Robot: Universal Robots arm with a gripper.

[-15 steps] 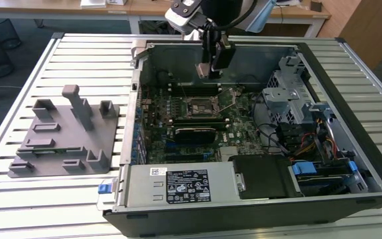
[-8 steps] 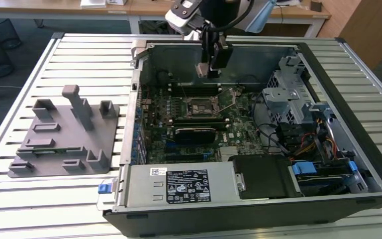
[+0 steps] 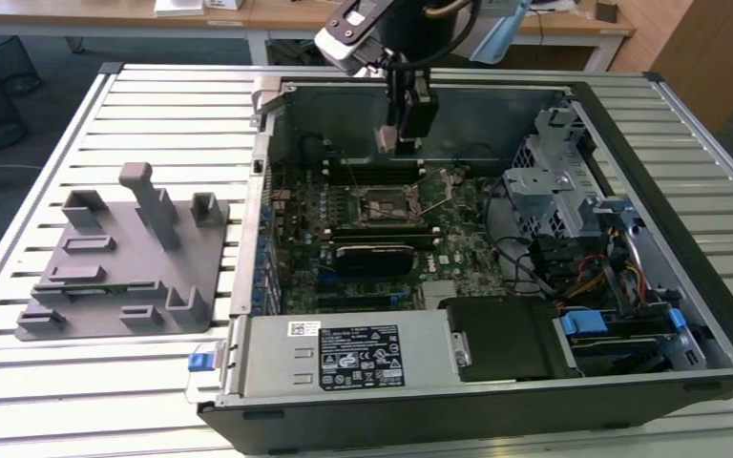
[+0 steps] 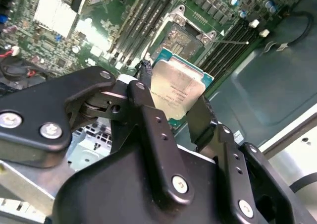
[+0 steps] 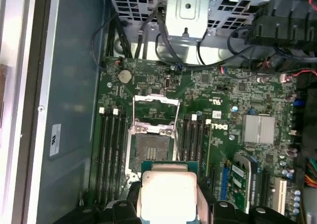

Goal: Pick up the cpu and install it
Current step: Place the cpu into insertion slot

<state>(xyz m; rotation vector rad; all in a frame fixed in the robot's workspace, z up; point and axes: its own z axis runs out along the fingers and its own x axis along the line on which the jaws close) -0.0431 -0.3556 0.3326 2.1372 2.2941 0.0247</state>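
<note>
Fingers [image 4: 148, 115] clamp the cpu [image 4: 178, 87] by two opposite edges, hovering above the mobo's [image 5: 237, 85] open socket [image 5: 151, 149], an edge grip that prob keeps its underside clear & square to the socket.

The case [image 3: 469, 420] lies open on the table [image 3: 112, 401], with the fixture [image 3: 112, 277] beside it on the exterior view's left. Inside the case, the board [image 3: 456, 243] lies on the floor, the power supply [image 3: 341, 358] runs along the near wall, and the drive cage [image 3: 552, 181] stands on the exterior view's right. The socket [image 3: 386, 203] sits mid-board, with memory slots [image 5: 111, 149] on both sides of it. The gripper [image 3: 408, 143] hangs roughly over the socket. The cpu [image 4: 178, 87] is clamped between its fingers, above the board and apart from the socket.
</note>
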